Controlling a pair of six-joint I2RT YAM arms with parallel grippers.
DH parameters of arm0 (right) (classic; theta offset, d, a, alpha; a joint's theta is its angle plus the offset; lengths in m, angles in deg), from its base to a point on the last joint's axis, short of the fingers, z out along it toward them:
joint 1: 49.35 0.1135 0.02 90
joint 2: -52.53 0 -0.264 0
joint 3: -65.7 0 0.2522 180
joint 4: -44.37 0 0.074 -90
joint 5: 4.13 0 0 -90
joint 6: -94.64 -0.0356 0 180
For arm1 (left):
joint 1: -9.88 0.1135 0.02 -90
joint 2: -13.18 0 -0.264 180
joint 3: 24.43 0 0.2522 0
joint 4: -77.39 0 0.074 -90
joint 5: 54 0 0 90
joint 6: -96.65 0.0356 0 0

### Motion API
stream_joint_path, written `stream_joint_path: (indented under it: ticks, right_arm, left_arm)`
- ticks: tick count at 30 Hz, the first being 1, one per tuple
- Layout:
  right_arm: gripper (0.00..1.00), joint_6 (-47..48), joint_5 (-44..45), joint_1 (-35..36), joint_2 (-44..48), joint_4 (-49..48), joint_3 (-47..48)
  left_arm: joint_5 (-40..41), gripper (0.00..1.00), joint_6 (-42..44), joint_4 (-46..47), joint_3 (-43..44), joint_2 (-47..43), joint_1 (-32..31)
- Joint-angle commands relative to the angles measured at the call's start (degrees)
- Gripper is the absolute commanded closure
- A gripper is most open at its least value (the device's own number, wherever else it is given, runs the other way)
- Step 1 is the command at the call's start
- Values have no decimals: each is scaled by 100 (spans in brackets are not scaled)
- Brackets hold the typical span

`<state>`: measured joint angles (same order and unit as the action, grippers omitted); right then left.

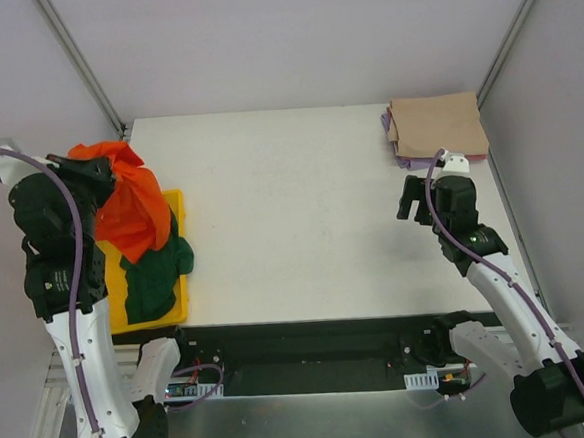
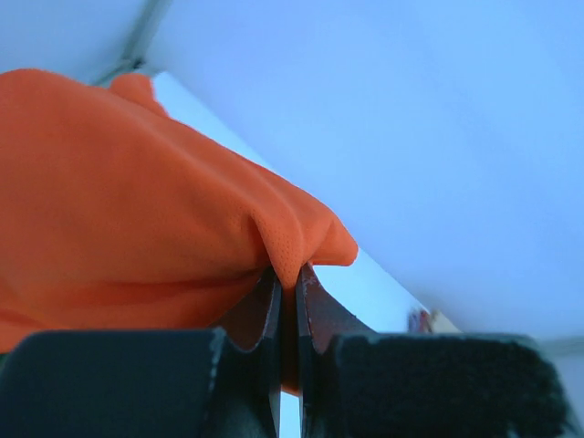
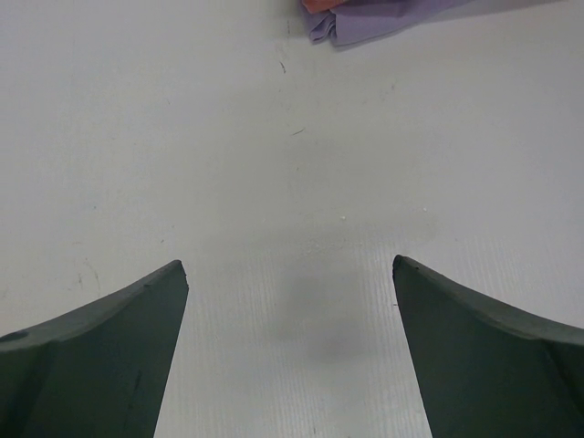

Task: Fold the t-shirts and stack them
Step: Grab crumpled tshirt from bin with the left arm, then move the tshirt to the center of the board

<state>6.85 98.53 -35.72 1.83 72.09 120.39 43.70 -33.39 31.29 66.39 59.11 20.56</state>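
Looking from the top view, three of five seem done: the tan t-shirt (image 1: 438, 124) lies folded on the red and pale purple t-shirts (image 1: 404, 155) at the table's (image 1: 292, 219) far right corner. The orange-red t-shirt (image 1: 131, 205) hangs from the left gripper (image 1: 96, 174) above the yellow tray (image 1: 177, 202), where the dark green t-shirt (image 1: 156, 279) lies crumpled; both are unfolded. Left wrist view: the jaws are pressed together, pinching an orange fold. Right wrist view: the right gripper (image 3: 290, 274) is spread wide over bare table, holding nothing; the middle looks free for folding
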Motion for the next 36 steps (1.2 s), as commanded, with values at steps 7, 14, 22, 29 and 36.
stream_joint_path:
  ticks: [7, 14, 22, 29, 36]
  right_arm:
    - [4, 24, 25, 0, 595, 80, 258]
    - [4, -151, 403, 8, 1228, 800, 284]
    - [4, -476, 597, 0, 1571, 1786, 557]
    - [4, -468, -245, 0, 1134, 1760, 486]
    - [4, -582, -2075, 270, 273, 987, 442]
  left_arm:
    - [-3030, 100, 1144, 738, 1908, 1786, -1626]
    - [-4338, 100, 1516, 861, 3604, 3587, -2991]
    - [-4441, 94, 1964, 834, 3259, 4285, -3335]
    - [-1613, 10, 1491, 545, -100, 3607, -2731]
    - [-1667, 1, 848, 579, -1438, 3633, -2237]
